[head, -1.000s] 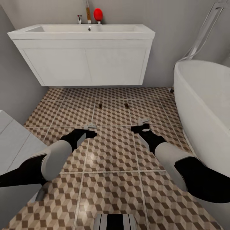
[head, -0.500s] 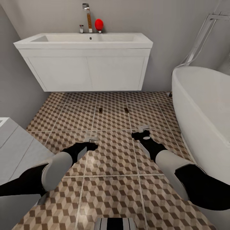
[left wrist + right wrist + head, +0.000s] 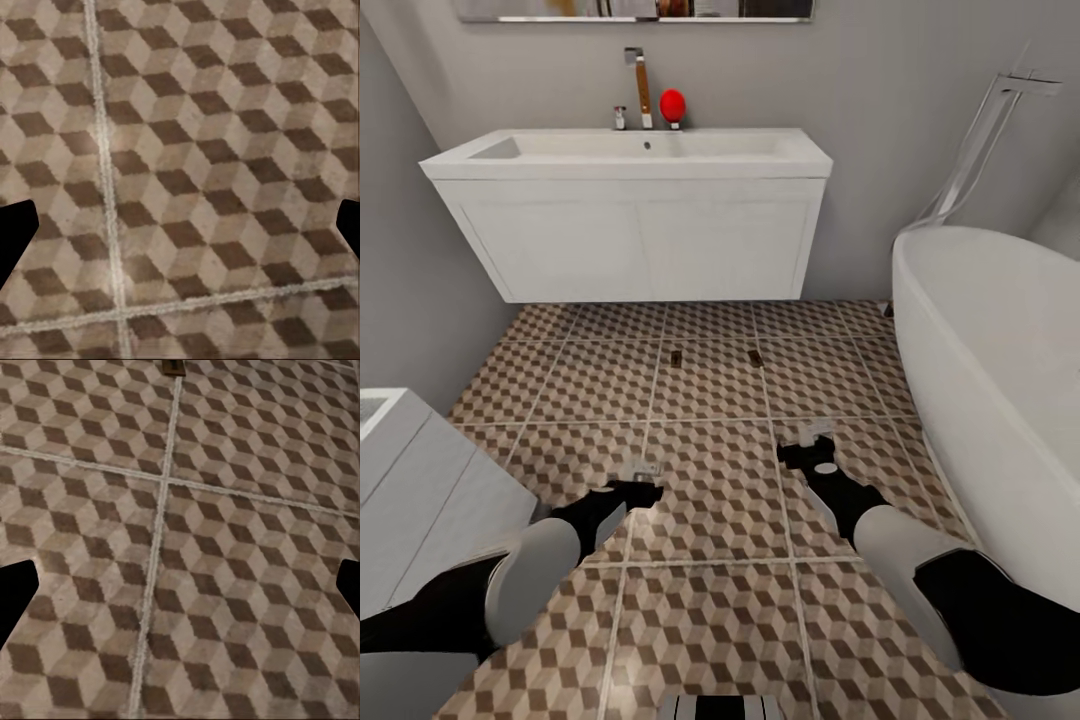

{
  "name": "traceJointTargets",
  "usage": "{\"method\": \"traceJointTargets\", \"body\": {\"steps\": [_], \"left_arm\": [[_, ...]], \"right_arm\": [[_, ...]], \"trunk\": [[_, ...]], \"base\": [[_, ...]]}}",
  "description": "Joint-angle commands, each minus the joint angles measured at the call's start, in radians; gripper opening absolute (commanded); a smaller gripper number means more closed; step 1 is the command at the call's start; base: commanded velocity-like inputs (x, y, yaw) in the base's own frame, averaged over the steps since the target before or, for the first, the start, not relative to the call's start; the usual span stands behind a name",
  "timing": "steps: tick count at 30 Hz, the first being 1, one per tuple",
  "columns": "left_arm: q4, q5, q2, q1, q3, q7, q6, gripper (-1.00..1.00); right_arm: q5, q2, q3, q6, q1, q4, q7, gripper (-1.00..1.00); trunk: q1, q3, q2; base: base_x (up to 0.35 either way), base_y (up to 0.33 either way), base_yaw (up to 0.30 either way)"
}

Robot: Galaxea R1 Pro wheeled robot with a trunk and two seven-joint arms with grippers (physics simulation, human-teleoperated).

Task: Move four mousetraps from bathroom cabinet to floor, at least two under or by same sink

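Scene: I am standing in a bathroom, facing the bathroom sink (image 3: 645,148) on its white wall-hung vanity (image 3: 635,240), both arms stretching out low over the bathroom floor (image 3: 710,520).

Left gripper (image 3: 641,478): my fingers are spreading wide over the cube-patterned tiles and holding nothing; in the left wrist view the dark fingertips (image 3: 15,236) are sitting at opposite sides with only bare tile (image 3: 195,165) between them.

Right gripper (image 3: 812,443): likewise gaping and empty; in the right wrist view its fingertips (image 3: 13,598) are framing a crossing of pale grout lines.

Mousetraps: two are lying on the floor in front of the vanity, well ahead of my grippers, the left mousetrap (image 3: 676,357) and the right mousetrap (image 3: 756,358), side by side but apart, each close to a grout line. The right wrist view is catching one mousetrap (image 3: 173,366) at its far edge, beside a grout line.

Sink top: a chrome tap (image 3: 642,88) and a red ball-like object (image 3: 672,105) are standing along the basin's back edge, against the wall.

Surroundings: a white bathtub (image 3: 1000,340) is curving along my right; a white panelled cabinet (image 3: 410,480) is sitting at my left, against the grey wall.
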Motion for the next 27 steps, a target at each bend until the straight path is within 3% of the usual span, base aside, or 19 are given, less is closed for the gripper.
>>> {"method": "traceJointTargets", "body": {"steps": [1, 6, 12, 21, 26, 27], "left_arm": [[-0.001, -0.009, 0.0, 0.012, 0.009, -0.002, -0.003, 1.0], [0.001, -0.009, 0.0, 0.058, 0.009, -0.002, -0.036, 1.0], [0.002, -0.009, 0.001, 0.149, 0.009, -0.002, -0.118, 1.0], [0.023, -0.007, 0.023, 0.253, 0.009, -0.002, -0.238, 1.0], [0.048, -0.007, 0.047, 0.304, 0.009, -0.002, -0.324, 1.0], [0.052, -0.005, 0.06, 0.335, 0.009, -0.003, -0.366, 1.0]], "right_arm": [[-0.01, 0.0, 0.009, -0.011, 0.011, 0.001, -0.004, 1.0], [-0.01, 0.0, 0.009, -0.033, 0.053, 0.002, -0.004, 1.0], [-0.009, -0.001, 0.01, -0.102, 0.149, 0.0, -0.004, 1.0], [0.019, -0.001, 0.009, -0.167, 0.245, -0.002, -0.004, 1.0], [0.021, -0.001, 0.009, -0.205, 0.296, -0.002, -0.004, 1.0], [0.021, -0.004, 0.009, -0.223, 0.319, -0.003, -0.004, 1.0]], "trunk": [[-0.004, 0.004, 0.007], [-0.023, 0.028, 0.042], [-0.046, 0.057, 0.084], [-0.081, 0.1, 0.147], [-0.1, 0.124, 0.182], [-0.104, 0.129, 0.189]], "base": [[0.0, 0.0, 0.0], [0.0, 0.0, 0.0], [0.0, 0.0, 0.0], [0.0, 0.0, 0.0], [0.0, 0.0, 0.0], [0.0, 0.0, 0.0]]}}
